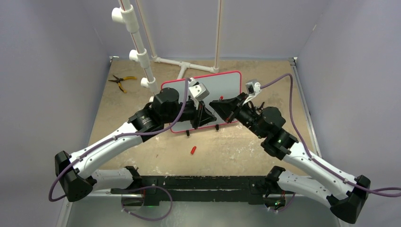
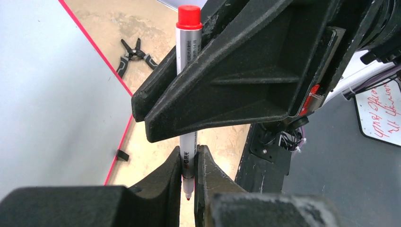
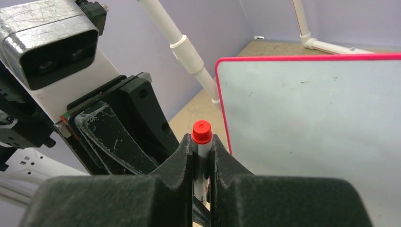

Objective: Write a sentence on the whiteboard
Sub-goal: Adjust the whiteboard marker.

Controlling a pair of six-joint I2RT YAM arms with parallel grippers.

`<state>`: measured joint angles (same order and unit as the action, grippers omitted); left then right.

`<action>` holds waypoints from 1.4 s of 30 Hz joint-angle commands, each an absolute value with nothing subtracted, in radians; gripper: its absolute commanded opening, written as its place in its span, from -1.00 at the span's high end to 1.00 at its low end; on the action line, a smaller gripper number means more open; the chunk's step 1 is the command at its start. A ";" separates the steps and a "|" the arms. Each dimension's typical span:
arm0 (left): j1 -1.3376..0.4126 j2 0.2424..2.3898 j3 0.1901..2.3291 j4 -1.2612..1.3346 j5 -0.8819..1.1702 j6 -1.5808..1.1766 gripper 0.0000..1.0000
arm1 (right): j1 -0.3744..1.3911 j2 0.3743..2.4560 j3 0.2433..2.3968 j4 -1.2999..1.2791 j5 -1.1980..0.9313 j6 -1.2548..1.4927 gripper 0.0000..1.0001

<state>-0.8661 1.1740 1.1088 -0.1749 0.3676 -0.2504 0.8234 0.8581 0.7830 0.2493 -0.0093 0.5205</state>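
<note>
— About the marker (image 2: 188, 42): why pinched in two places?

— Pinched low, just above the bare red nib, by the left gripper (image 2: 189, 172). Pinched higher, under the red end, by the right gripper (image 3: 202, 156). Closed tight on the barrel in both cases. Probably a handover, or steadying for a better writing grip.

— And why done right there?

— Likely to stay close to the whiteboard (image 1: 222, 85). Propped at the centre of the top view, just behind both grippers. Filling the right half of the right wrist view too, blank apart from specks. Nothing written there yet, judging by that face.

— Any writing anywhere?

— Only red lettering (image 2: 384, 106), two rows, on a small white panel (image 2: 373, 125) at the right edge of the left wrist view. Hard to say which panel.

— Containers?

— None seen. Just a loose red cap (image 1: 193, 150) on the table (image 1: 236, 151), below centre in the top view. Pliers (image 1: 120, 81) at upper left.
</note>
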 commanded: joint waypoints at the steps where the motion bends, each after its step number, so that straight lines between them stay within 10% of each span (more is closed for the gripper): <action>1: -0.857 1.154 1.108 -0.202 0.348 -0.196 1.00 | 0.827 0.847 0.832 0.182 -0.049 0.525 0.49; 3: -0.858 1.143 1.095 -0.246 0.335 -0.156 1.00 | 0.827 0.841 0.866 0.077 -0.030 0.509 -0.22; 5: -0.858 1.131 1.078 -0.290 0.347 -0.103 1.00 | 0.827 0.846 0.918 -0.068 0.017 0.509 -0.52; 14: -0.859 1.113 0.958 -0.345 0.513 0.055 1.00 | 0.824 0.904 1.008 -0.446 -0.117 0.472 -0.81; 21: -0.859 1.105 0.900 -0.326 0.603 0.077 1.00 | 0.822 0.938 1.006 -0.482 -0.353 0.447 -0.74; 42: -0.861 1.115 0.852 -0.356 0.753 0.107 1.00 | 0.821 1.073 0.938 -0.422 -0.591 0.421 0.35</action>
<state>-0.8597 1.1126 0.8543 -0.3649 0.7128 0.0757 0.8234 1.0679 0.9485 -0.4526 -0.5251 0.4515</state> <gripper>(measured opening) 0.079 0.342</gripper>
